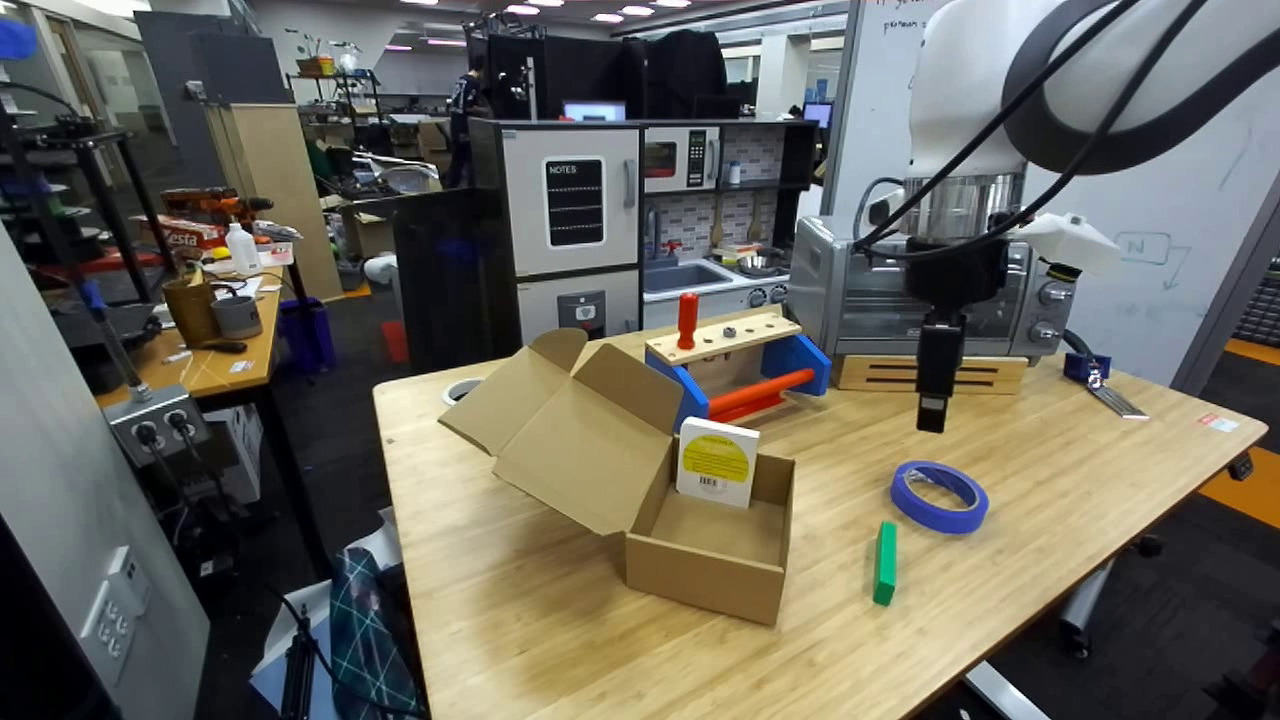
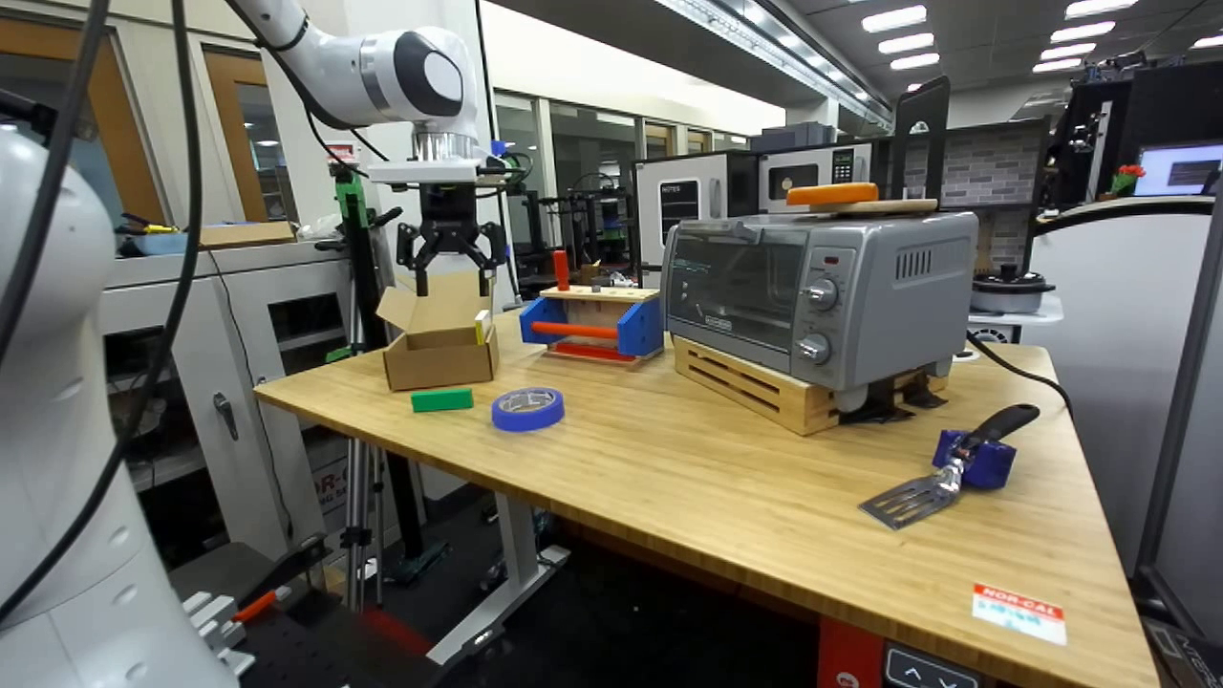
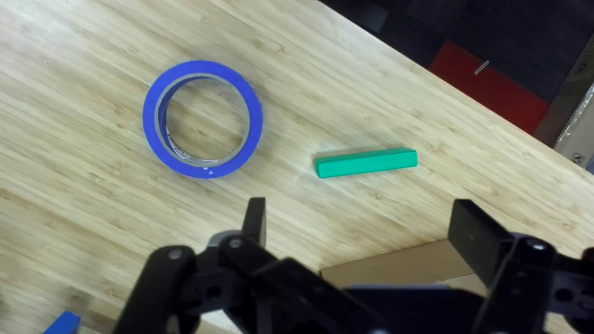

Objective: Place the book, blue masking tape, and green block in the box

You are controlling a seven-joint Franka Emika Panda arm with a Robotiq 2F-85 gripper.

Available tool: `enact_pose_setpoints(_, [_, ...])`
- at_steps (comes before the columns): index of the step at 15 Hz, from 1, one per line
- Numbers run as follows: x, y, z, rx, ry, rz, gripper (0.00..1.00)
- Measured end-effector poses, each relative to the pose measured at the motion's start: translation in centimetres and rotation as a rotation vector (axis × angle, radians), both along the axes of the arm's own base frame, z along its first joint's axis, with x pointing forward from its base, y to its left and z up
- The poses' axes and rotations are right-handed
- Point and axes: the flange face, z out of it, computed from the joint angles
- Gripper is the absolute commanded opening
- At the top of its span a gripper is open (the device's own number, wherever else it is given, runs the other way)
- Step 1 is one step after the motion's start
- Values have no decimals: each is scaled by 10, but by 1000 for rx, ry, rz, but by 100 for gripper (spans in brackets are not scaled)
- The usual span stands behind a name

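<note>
1. Plainly, the gripper [image 2: 454, 284] hangs above the worktop [image 1: 560, 640], pointing down, its two fingers spread wide apart.
2. The book [image 1: 716, 462] is inside the box [image 1: 705, 580] — stood on edge, its yellow-and-white cover showing and its top rising above the rim. It is at the side nearest the toy tray [image 2: 578, 331].
3. The box stands open, its large flaps folded back.
4. The blue masking tape [image 3: 255, 116] lies flat on the worktop, outside the box, bare wood showing through its hollow centre.
5. The green block [image 3: 366, 163] lies lengthwise on the worktop, near the tape but touching neither it nor the box.
6. The toaster oven [image 2: 822, 315] sits on a slatted wooden stand [image 2: 760, 386]; a spatula [image 2: 917, 499] leans its handle on a blue object [image 2: 989, 465] — well apart from the box.
</note>
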Motion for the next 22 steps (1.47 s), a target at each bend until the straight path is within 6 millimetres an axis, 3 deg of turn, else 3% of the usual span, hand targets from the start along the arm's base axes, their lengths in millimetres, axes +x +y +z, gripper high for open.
enact_pose_setpoints(3, [7,-8,4,-16,-35,-19,100])
enact_pose_setpoints(6, [22,-42,-6,-17,-54,-68,100])
enact_pose_setpoints(10, [35,-85,-36,-17,-26,-138,100])
enact_pose_setpoints(14, [39,-86,-55,-11,-7,-147,100])
enact_pose_setpoints(19, [48,-80,-56,-7,-12,-144,100])
enact_pose_setpoints(22, [48,-82,-67,-8,12,-165,100])
